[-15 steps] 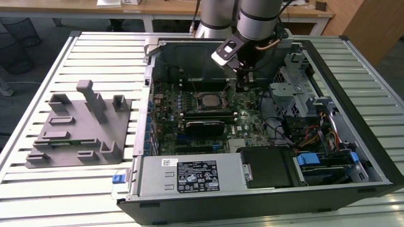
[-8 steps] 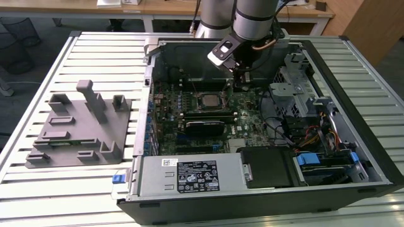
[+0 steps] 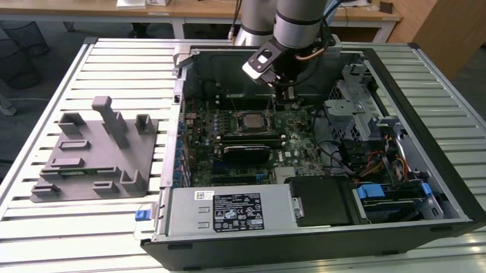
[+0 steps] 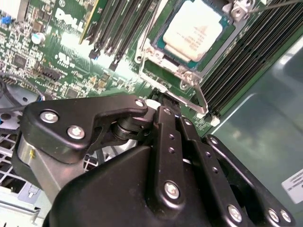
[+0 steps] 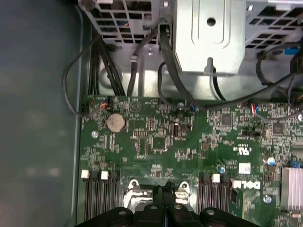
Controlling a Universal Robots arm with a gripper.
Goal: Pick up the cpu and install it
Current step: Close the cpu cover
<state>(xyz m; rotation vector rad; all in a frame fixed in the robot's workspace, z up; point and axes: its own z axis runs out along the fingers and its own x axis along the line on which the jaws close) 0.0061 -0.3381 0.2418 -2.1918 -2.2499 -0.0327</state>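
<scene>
second wrist view: shiny square silver cpu (image 4: 194, 29) sits in its socket (image 4: 163, 78), black gripper (image 4: 158, 106) fingers closed, empty

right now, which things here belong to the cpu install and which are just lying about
Job in hand:
- flat silver square cpu, sitting in the socket
- metal socket frame around it
- black gripper, close beside the socket

Lying about:
- grey plastic tray with upright posts, outside the case
- round silver coin battery

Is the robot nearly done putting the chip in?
Nearly, it seems. Done: the cpu lies in its socket. In hand: nothing; the gripper hangs shut and empty near the socket. Left: I cannot tell whether the cpu is latched down.
</scene>
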